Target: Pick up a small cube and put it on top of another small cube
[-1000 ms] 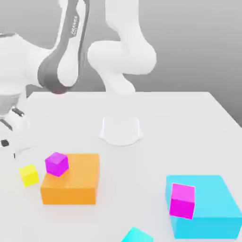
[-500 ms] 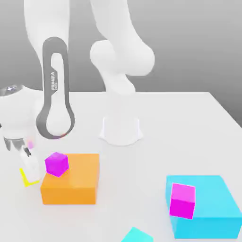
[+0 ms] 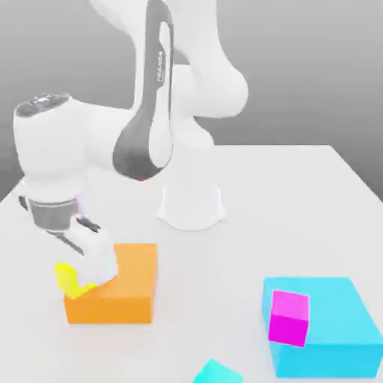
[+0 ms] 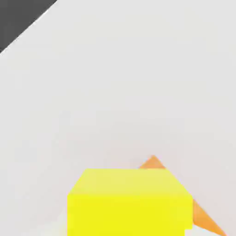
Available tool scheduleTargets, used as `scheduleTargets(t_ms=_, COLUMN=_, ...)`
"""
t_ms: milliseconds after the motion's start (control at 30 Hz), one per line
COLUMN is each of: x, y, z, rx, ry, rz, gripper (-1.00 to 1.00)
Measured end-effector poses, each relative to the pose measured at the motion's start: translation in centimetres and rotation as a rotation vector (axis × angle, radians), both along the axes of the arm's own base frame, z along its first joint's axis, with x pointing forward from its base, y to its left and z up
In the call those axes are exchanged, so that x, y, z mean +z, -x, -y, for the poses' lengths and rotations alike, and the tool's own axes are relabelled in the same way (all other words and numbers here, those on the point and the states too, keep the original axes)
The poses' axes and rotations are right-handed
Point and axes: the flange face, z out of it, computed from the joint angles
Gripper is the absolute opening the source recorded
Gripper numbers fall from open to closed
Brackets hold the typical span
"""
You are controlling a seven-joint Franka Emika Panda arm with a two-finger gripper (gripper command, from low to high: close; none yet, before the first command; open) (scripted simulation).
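White tabletop [image 3: 299, 194] under a grey backdrop. Compared with a second earlier, the gripper [image 3: 84, 275] had swung from the exterior view's left edge to the orange block [image 3: 123, 295], its fingers drawn together on the small yellow cube [image 3: 67, 277], which sat tilted at that block's left corner instead of flat on the table; the magenta cube formerly atop the block was hidden. Open surface lay between the orange block and the cyan block [image 3: 336, 340], which bore another magenta cube [image 3: 289, 318]. A small cyan cube [image 3: 217, 372] touched the lower frame edge.
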Motion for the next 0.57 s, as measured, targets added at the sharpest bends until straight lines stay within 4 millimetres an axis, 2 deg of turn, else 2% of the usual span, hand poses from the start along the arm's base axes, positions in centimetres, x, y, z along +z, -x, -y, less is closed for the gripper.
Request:
scheduleTargets(t_ms=100, x=2.4, y=-2.8, z=-8.2, rx=0.117, ry=0.001, rz=-0.001, gripper=-1.0)
scheduleTargets(t_ms=167, x=4.0, y=-3.6, z=-13.8, rx=0.192, ry=0.004, rz=-0.002, gripper=-1.0)
scheduleTargets(t_ms=267, x=6.4, y=-3.4, z=-22.8, rx=0.308, ry=0.014, rz=-0.005, gripper=-1.0)
scheduleTargets(t_ms=300, x=6.8, y=-2.9, z=-25.6, rx=0.349, ry=0.018, rz=-0.005, gripper=-1.0)
scheduleTargets(t_ms=333, x=6.3, y=-2.4, z=-27.8, rx=0.384, ry=0.022, rz=-0.005, gripper=-1.0)
scheduleTargets(t_ms=367, x=5.3, y=-1.9, z=-29.5, rx=0.416, ry=0.024, rz=-0.004, gripper=-1.0)
scheduleTargets(t_ms=400, x=4.1, y=-2.1, z=-29.1, rx=0.404, ry=0.024, rz=-0.004, gripper=-1.0)
scheduleTargets(t_ms=433, x=2.7, y=-2.9, z=-26.8, rx=0.353, ry=0.024, rz=-0.005, gripper=-1.0)
scheduleTargets(t_ms=467, x=1.7, y=-3.1, z=-26.3, rx=0.341, ry=0.023, rz=-0.005, gripper=1.0)
scheduleTargets(t_ms=567, x=1.7, y=-3.1, z=-26.3, rx=0.341, ry=0.023, rz=-0.005, gripper=1.0)
